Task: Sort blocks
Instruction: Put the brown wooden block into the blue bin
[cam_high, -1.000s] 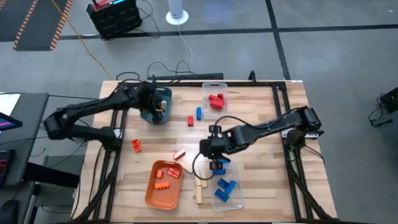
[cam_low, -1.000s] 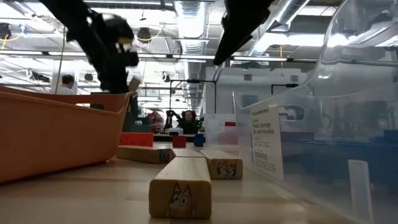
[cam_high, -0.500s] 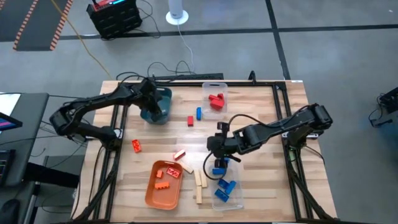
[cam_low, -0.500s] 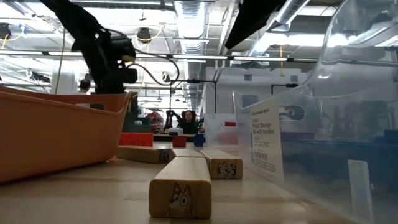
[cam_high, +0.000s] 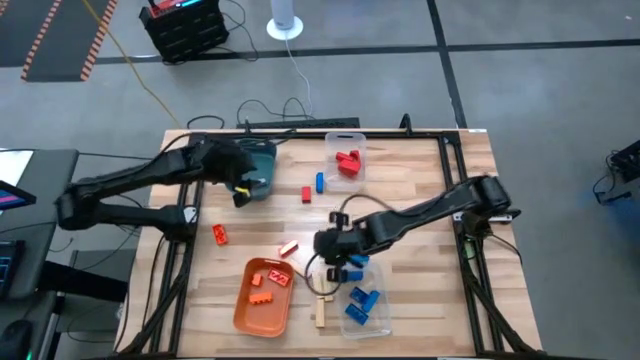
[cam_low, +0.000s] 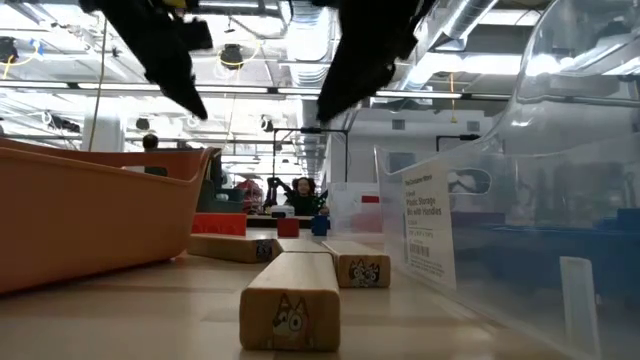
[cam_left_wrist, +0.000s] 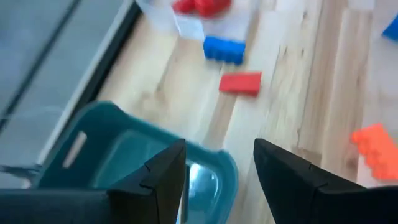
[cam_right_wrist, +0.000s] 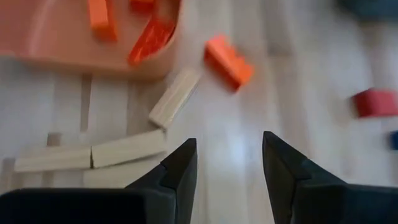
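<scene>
1. The left gripper (cam_high: 241, 187) hangs over the near rim of the teal tray (cam_high: 258, 163) at the far left of the worktop (cam_high: 420, 300). Its fingers (cam_left_wrist: 163, 174) stand apart with nothing between them; in the left wrist view the tray's corner shows in the gap.
2. A lone orange block (cam_high: 218, 234) lies on bare wood near the worktop's left edge, well apart from the trays.
3. The orange tray (cam_high: 262, 313) sits at the near left and holds several orange and red blocks (cam_high: 270, 280).
4. Just beyond that tray's far corner lies an orange brick (cam_high: 288, 247), with a light-wood piece (cam_right_wrist: 173, 98) beside it.
5. More wooden blocks (cam_high: 321, 296) lie between the orange tray and the near clear bin; in the low view two of them (cam_low: 290, 298) show cartoon faces on their ends.
6. A red block (cam_high: 307, 194) and a blue block (cam_high: 320, 182) rest side by side near the worktop's middle, towards the far edge.
7. The right gripper (cam_high: 331, 252) hovers above the wood near the wooden pieces. Its fingers (cam_right_wrist: 181, 171) are parted and carry nothing.
8. The far clear bin (cam_high: 343, 147) holds red blocks (cam_high: 347, 162).
9. The near clear bin (cam_high: 375, 318) holds blue blocks (cam_high: 362, 300).
</scene>
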